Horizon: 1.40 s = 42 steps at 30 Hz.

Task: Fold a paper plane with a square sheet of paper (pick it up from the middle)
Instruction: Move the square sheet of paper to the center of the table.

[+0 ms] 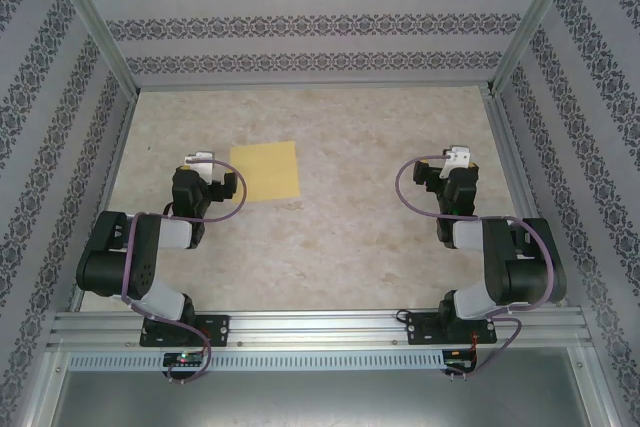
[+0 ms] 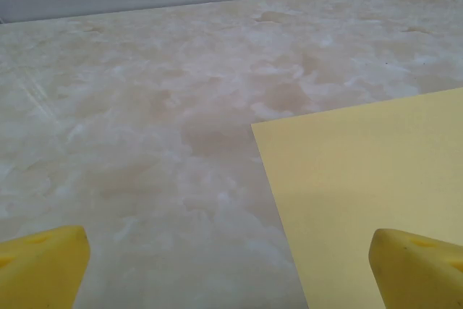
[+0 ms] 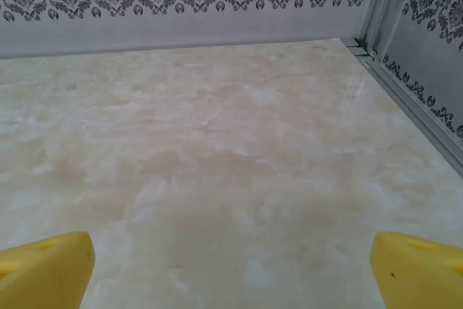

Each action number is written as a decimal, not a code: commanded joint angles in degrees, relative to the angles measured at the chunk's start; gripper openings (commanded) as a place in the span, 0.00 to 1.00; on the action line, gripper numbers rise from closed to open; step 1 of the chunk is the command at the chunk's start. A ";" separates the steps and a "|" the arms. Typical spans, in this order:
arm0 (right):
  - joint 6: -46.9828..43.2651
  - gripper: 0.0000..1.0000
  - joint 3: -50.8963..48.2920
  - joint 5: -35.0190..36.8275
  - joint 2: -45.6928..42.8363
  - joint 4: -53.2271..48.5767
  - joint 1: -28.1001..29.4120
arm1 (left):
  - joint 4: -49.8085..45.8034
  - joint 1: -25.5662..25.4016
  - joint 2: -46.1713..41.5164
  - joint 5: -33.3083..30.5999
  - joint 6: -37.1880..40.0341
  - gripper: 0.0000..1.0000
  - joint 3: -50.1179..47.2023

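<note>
Left tool (image 2: 231, 276): spread wide, just beside the square sheet of paper (image 1: 266, 170) lying flat on the surface (image 1: 360, 237). Right tool (image 3: 231, 276): spread wide, well apart from it.

Your left arm (image 1: 135, 262) and right arm (image 1: 505, 267) are built alike, with black joint housings and pale grey-white links. A purple cable (image 1: 190, 215) loops along each, and a white camera block (image 1: 198, 159) caps each wrist. The fingertips (image 2: 42, 265) are blunt, matte yellow pads with small dimples.
</note>
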 commanded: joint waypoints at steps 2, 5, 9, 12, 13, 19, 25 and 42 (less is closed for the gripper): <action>-0.23 0.98 1.35 -0.12 0.46 2.02 -0.02 | 2.77 0.30 0.54 0.13 0.66 1.00 1.10; -0.23 0.98 1.37 -0.07 0.38 2.02 0.05 | 2.72 0.30 0.53 0.13 0.65 1.00 1.10; -0.23 0.98 1.39 -0.10 0.44 2.02 -0.03 | 2.77 0.30 0.53 0.16 0.65 1.00 1.11; -0.28 0.98 1.38 -0.09 0.41 2.06 0.06 | 2.77 0.30 0.53 0.17 0.65 1.00 1.09; -0.19 0.98 1.39 -0.10 0.40 2.02 0.01 | 2.77 0.30 0.53 0.16 0.65 1.00 1.11; -0.20 0.98 1.38 -0.13 0.46 2.02 0.01 | 2.72 0.34 0.54 0.13 0.65 1.00 1.10; -0.01 0.98 1.18 -0.66 0.24 2.26 -0.34 | 2.99 0.32 0.46 0.13 0.65 1.00 1.02; 15.38 0.98 24.76 8.66 -16.29 -49.22 10.61 | -41.23 0.30 -18.88 -12.64 -13.44 1.00 17.58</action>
